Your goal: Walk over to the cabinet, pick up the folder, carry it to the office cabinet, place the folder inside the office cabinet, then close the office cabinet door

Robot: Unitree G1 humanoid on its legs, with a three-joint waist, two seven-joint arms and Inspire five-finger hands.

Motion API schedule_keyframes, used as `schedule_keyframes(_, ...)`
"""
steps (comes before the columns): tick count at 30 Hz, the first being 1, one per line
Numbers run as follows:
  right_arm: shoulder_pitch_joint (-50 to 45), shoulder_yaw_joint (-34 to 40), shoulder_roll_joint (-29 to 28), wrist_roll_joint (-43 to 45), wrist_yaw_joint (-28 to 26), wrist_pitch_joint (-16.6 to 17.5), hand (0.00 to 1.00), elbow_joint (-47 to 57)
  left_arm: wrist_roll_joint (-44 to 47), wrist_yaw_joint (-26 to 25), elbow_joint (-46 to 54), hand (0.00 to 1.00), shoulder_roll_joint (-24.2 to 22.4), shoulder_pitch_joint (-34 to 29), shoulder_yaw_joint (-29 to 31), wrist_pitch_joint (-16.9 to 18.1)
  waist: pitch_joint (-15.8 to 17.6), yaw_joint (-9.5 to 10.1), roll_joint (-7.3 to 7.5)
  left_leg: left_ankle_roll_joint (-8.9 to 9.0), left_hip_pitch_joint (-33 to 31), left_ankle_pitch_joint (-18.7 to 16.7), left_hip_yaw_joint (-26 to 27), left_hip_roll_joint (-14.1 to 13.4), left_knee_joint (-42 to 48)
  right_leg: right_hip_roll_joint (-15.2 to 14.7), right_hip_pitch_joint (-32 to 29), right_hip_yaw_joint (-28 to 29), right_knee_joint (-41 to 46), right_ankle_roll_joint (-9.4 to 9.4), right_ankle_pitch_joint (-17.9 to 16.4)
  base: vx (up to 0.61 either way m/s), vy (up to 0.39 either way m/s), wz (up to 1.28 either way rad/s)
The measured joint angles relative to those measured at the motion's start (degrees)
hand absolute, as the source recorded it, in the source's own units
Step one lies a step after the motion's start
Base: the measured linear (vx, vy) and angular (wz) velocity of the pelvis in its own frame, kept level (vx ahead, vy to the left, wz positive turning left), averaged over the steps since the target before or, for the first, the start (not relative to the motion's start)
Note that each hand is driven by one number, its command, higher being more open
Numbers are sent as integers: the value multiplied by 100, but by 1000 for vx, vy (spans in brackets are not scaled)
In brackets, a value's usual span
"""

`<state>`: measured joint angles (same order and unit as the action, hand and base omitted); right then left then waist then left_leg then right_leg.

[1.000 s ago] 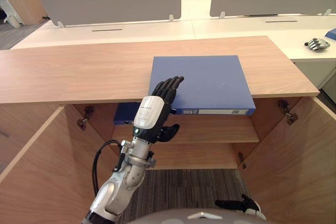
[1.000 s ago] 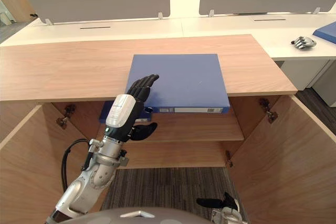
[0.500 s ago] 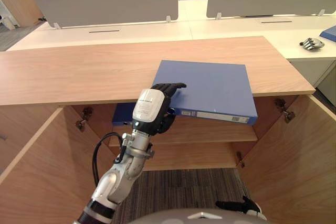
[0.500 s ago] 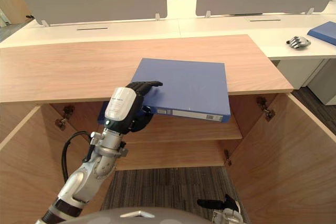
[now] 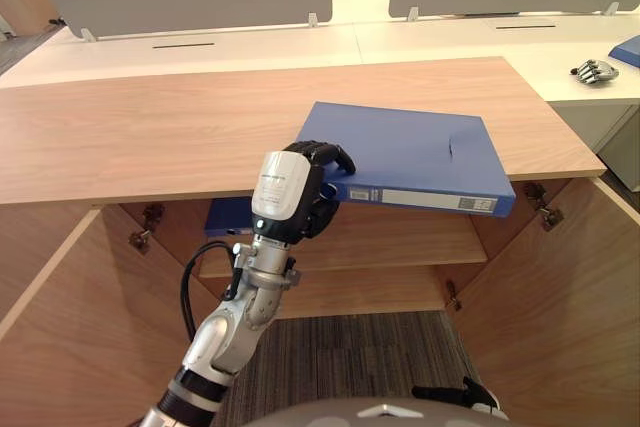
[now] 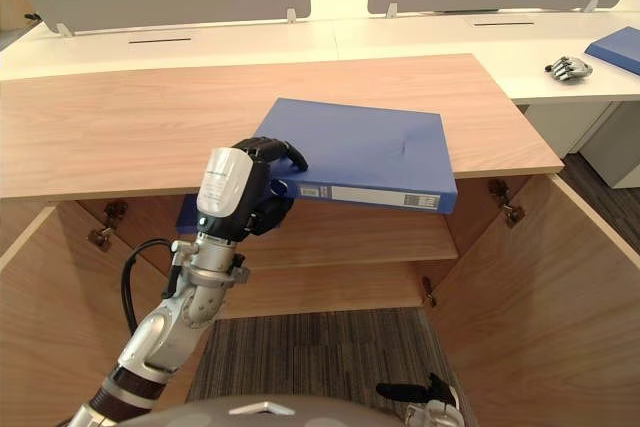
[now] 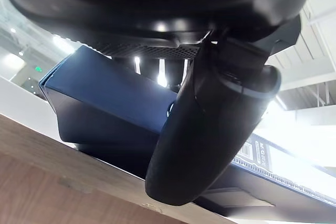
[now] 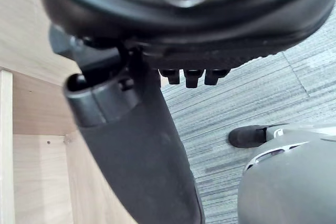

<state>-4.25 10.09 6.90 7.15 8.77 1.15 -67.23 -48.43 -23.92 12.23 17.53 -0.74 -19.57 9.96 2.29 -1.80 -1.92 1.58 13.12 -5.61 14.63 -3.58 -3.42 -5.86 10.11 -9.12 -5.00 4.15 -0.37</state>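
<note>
A blue folder [image 5: 410,152] lies askew on the wooden cabinet top [image 5: 150,127], its spine edge jutting over the front edge. My left hand [image 5: 290,192] is shut on the folder's near left corner, fingers curled over the cover and the thumb [image 7: 210,129] underneath. In the left wrist view the folder [image 7: 105,98] sits just past the thumb. My right hand [image 5: 455,397] hangs low over the carpet in front of the cabinet, open and holding nothing; its thumb [image 8: 136,145] shows in the right wrist view.
Both cabinet doors stand open, the left door [image 5: 60,347] and the right door [image 5: 560,307]. A second blue folder [image 5: 228,217] lies on the inner shelf [image 5: 400,242]. White desks with grey dividers stand behind; a spare robot hand [image 5: 597,70] lies on the right one.
My left hand's fingers have curled from flat onto the folder's corner. The folder has turned, its right end swinging out over the cabinet's front edge. The camera has shifted slightly.
</note>
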Motion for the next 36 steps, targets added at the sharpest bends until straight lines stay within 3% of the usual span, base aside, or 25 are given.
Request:
schedule_keyframes(8, -44, -213, 25, 213, 32, 90, 100, 245, 273, 47, 314, 0, -199, -121, 274, -33, 90, 19, -81, -8, -59, -28, 42, -23, 113, 0, -153, 179, 171, 10, -29, -57, -18, -8)
schedule_keyframes(17, -776, -914, -274, 465, 60, 369, 100, 2716, 864, 13, 1668, 0, -588, -474, 754, -78, 122, 25, -84, 7, -181, -77, 59, -110, 281, 57, -335, 280, 455, 26, -121, -50, -27, -4)
schedule_keyframes(23, -871, -1015, -542, 690, 9, 659, 100, 4194, 1314, -496, 2866, 0, -1039, -473, 1411, 7, 138, 87, -58, 0, -195, -85, 62, -112, 316, 56, -345, 291, 477, 26, -120, 0, 0, 0)
schedule_keyframes(36, -1288, -1011, -955, 1325, -4, 1204, 100, 7150, 3075, -892, 3319, 0, -1811, -1284, 2419, 209, 193, 134, 43, -18, -180, -110, 62, -109, 364, 46, -337, 297, 476, 25, -117, 0, 0, 0)
